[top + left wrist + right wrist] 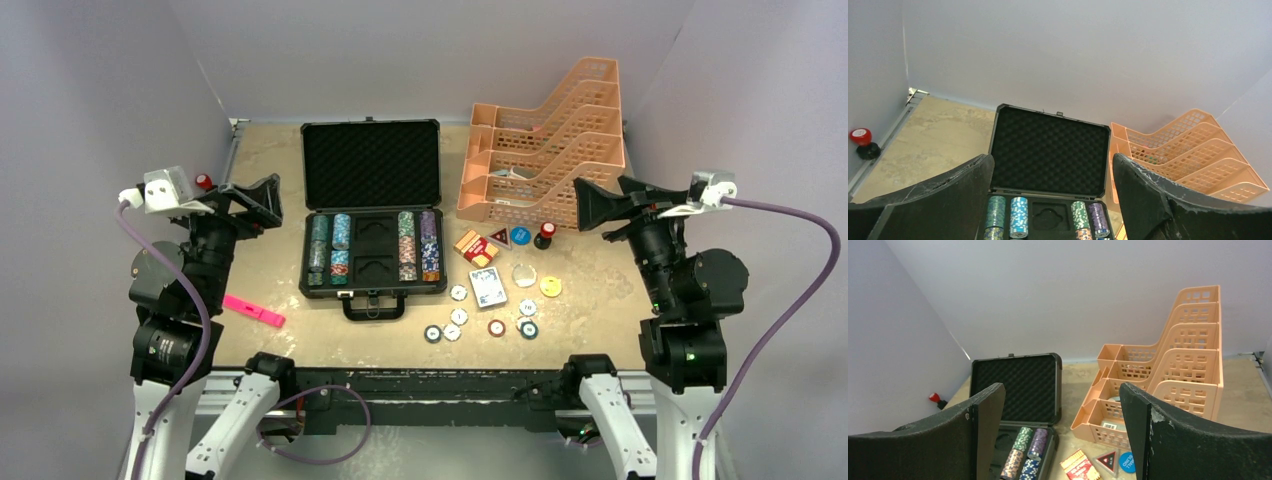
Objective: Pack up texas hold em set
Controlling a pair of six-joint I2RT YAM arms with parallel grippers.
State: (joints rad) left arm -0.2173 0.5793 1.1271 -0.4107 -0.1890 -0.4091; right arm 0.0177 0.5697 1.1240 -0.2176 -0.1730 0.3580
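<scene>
While both arms hang raised at the sides of the tan table [262, 150], the black left gripper [272, 202] and the black right gripper [584, 205] each stand spread wide, pinching nothing and touching nothing. Between them lies the open black foam-lined briefcase [370, 165], nearer the left one. Its long axis runs left to right, with the lid raised toward the far wall and the handle [373, 306] pointing at the near edge. Multicoloured poker chips [330, 250] fill its outer columns. Just right of it, toward the right gripper, lie a red card deck [476, 247], a blue-backed card deck [488, 287], scattered loose chips [496, 327] and what may be round dealer buttons [549, 286].
</scene>
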